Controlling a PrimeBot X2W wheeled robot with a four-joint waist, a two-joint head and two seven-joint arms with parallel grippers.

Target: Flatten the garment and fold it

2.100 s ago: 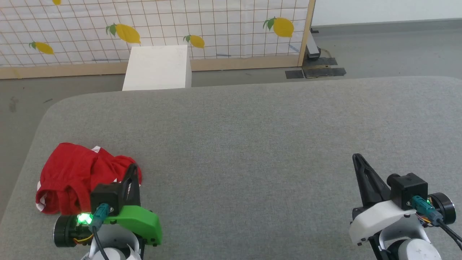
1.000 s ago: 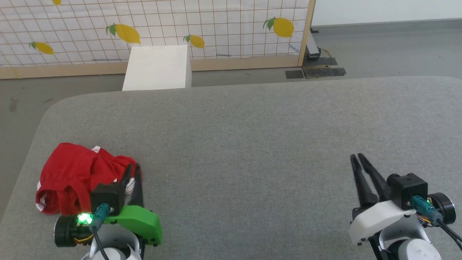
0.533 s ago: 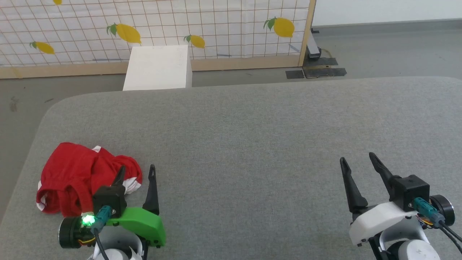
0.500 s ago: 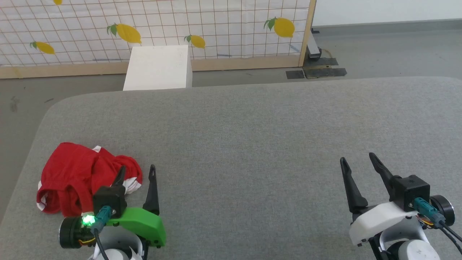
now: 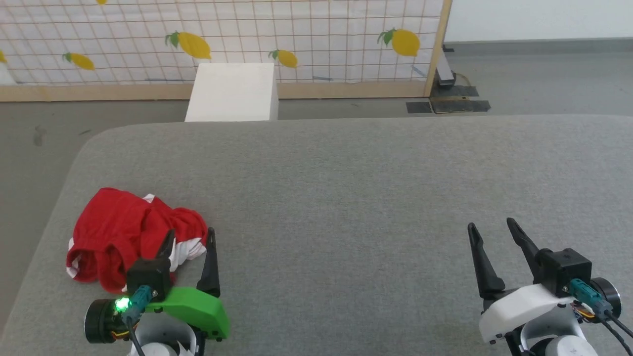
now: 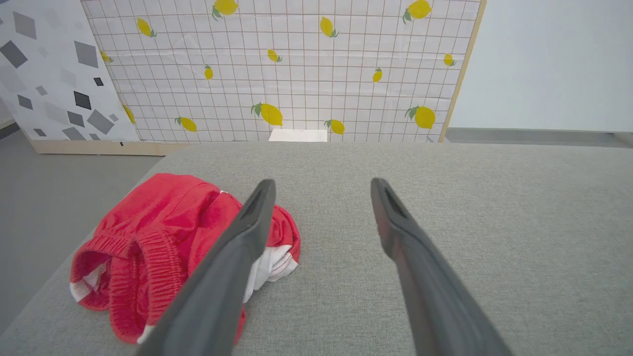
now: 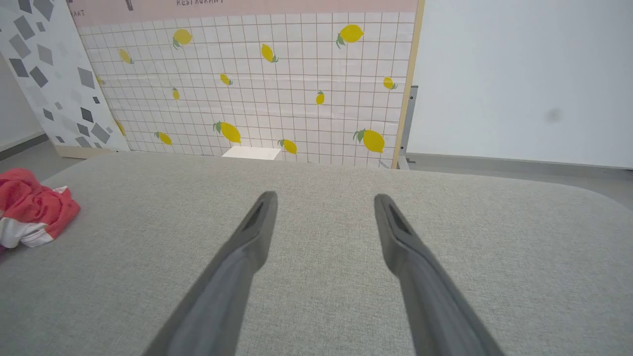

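Grey padded surface (image 5: 346, 198) is shown bearing the garment (image 5: 123, 227), crumpled near its left front corner. Left gripper (image 5: 191, 231), beside it, and right gripper (image 5: 490, 223), well apart, are held spread, empty. Ribbed waistband (image 6: 148, 257) is resolved in the left wrist view; "RESTAURANT" is read on a pink band (image 7: 296, 5) in the right wrist view.

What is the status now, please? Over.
Left tool open, beside shorts. Right tool open, far from them. Shorts crumpled near left edge of table, not held. White box beyond table, not in the way.
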